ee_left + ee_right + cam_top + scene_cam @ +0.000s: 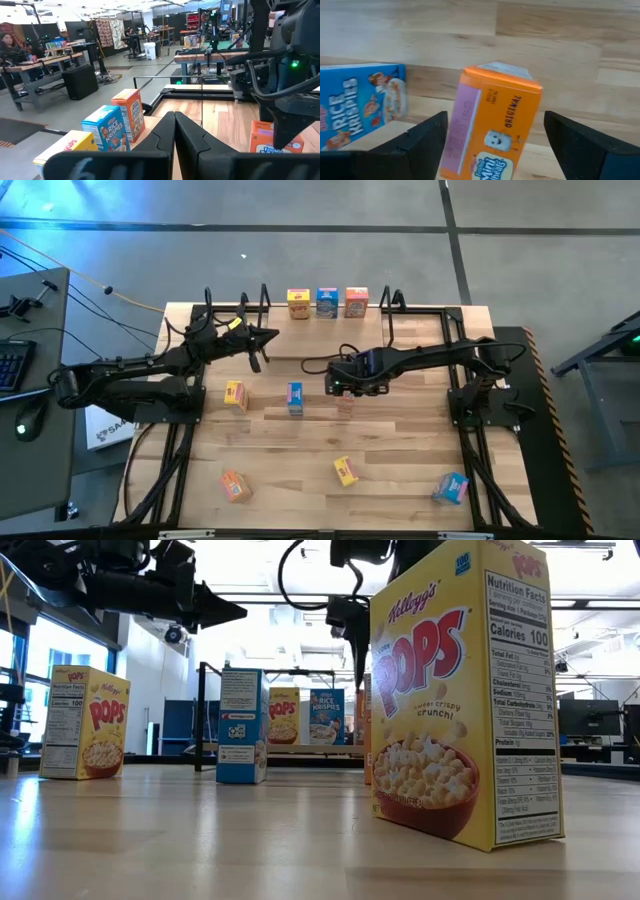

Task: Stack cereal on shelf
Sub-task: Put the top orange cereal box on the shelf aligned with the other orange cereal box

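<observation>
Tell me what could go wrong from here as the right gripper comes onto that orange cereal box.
1. The right gripper is open astride the orange Mini-Wheats box, which looks skewed between its fingers; closing could twist or topple it.
2. The blue Rice Krispies box stands close beside one finger and might get nudged.
3. Three boxes already stand on the shelf, and the shut left gripper sits near it, so the right arm's path there may be tight.

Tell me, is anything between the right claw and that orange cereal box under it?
Nothing visible. The open right claw already straddles the orange box, one finger on each side. The blue Rice Krispies box stands beside it, outside the fingers.
</observation>
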Available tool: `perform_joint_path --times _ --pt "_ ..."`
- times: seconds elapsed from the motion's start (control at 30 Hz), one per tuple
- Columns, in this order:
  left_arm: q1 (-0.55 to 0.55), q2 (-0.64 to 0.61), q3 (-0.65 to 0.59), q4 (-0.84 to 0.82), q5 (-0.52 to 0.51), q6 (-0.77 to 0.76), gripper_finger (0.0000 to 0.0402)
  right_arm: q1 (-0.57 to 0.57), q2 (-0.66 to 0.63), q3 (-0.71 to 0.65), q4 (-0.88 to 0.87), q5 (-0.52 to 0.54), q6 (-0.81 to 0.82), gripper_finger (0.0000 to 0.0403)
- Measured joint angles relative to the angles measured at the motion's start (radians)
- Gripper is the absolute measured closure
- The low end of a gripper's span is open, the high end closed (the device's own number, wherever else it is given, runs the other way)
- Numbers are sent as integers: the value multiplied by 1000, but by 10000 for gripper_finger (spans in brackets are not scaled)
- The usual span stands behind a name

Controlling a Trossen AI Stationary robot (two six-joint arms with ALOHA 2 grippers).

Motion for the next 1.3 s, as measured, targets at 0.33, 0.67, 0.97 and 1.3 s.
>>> perform_joint_path --times 0.33,0.67,0.97,1.3 --pt "0 0 0 -2 0 0 401 -5 0 0 -11 -1 -26 157" --pt "35 0 0 -18 -2 -8 401 -24 0 58 -56 -84 -216 167" --pt "78 0 0 -46 -1 -12 401 -82 0 261 -156 -99 -545 167" --pt "84 0 0 -46 1 -10 401 -31 20 235 -239 -105 -568 107"
